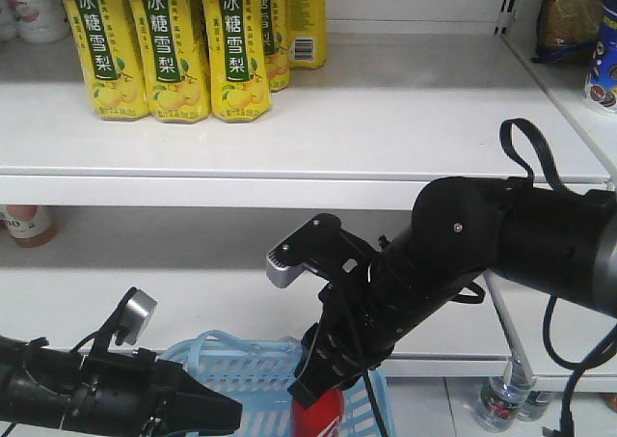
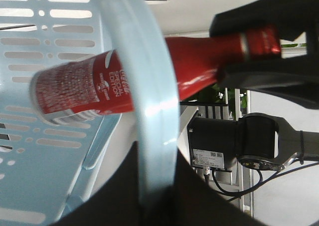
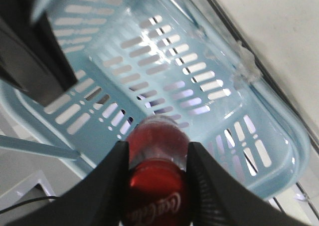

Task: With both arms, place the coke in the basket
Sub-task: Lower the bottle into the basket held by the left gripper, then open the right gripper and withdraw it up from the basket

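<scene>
Right gripper (image 3: 156, 153) — we see it clenched on the coke (image 3: 158, 191), can bottom inside the basket (image 3: 291, 141) — left gripper (image 1: 220, 414) pinches the basket's handle.

Both arms at the basket (image 3: 279, 151).
Right gripper (image 3: 157, 161) pinches the coke (image 3: 158, 138) over it; left gripper (image 1: 227, 413) clamps its handle.

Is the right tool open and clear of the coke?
No, the right tool is shut on the coke, its fingers pressing both sides, above the basket.
</scene>
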Robot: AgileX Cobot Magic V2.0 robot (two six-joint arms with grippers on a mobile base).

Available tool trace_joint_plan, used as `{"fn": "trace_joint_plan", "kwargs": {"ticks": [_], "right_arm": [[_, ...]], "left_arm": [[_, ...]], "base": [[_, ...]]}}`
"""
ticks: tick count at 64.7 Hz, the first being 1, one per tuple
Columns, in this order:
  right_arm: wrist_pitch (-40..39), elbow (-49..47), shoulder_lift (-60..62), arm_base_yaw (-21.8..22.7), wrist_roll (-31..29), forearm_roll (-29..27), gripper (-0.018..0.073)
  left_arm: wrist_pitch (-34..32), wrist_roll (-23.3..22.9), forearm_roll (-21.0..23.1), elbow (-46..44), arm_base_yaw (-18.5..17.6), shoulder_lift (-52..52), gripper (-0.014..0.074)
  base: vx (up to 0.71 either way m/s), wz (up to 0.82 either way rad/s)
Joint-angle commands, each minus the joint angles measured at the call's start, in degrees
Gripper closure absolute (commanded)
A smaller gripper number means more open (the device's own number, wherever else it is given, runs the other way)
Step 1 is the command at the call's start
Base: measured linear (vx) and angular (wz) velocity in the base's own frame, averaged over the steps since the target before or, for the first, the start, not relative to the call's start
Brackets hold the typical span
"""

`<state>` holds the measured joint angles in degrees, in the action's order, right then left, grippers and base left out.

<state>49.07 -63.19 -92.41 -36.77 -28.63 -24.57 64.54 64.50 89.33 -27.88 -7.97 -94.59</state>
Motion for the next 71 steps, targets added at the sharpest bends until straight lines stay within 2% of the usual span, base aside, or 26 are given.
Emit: {"fn": "trace_joint_plan", "kwargs": {"ticks": [1,13,28,34,56,71], "right_arm": [[-0.2,-1.8,1.7,0.1,0.5,-0.4,0.0561],[8.2,-1.8,-1.4,0.1,0.0,0.6,0.056],[9.0,-1.8,-5.7,0.1,0.3,1.2,0.0522],[9.7,-1.8,-7.2,0.1,0.2,2.0,0.0476],[9.5,-1.8,-8.1,0.1,0.3,2.4,0.0221],[11.7,-1.8,-7.8,0.1,1.8,2.4,0.0202]], "left_arm": [[6.1,0.5,3.2,-0.9,-0.1,2.1,0.0603],[6.1,0.5,3.2,-0.9,-0.1,2.1,0.0603],[6.1,0.5,3.2,-0.9,-0.1,2.1,0.0603],[6.1,0.5,3.2,-0.9,-0.1,2.1,0.0603],[6.1,0.5,3.2,-0.9,-0.1,2.1,0.0603],[6.1,0.5,3.2,-0.9,-0.1,2.1,0.0603]], "base": [[0.0,0.0],[0.0,0.0],[0.0,0.0],[0.0,0.0],[0.0,0.0],[0.0,0.0]]}}
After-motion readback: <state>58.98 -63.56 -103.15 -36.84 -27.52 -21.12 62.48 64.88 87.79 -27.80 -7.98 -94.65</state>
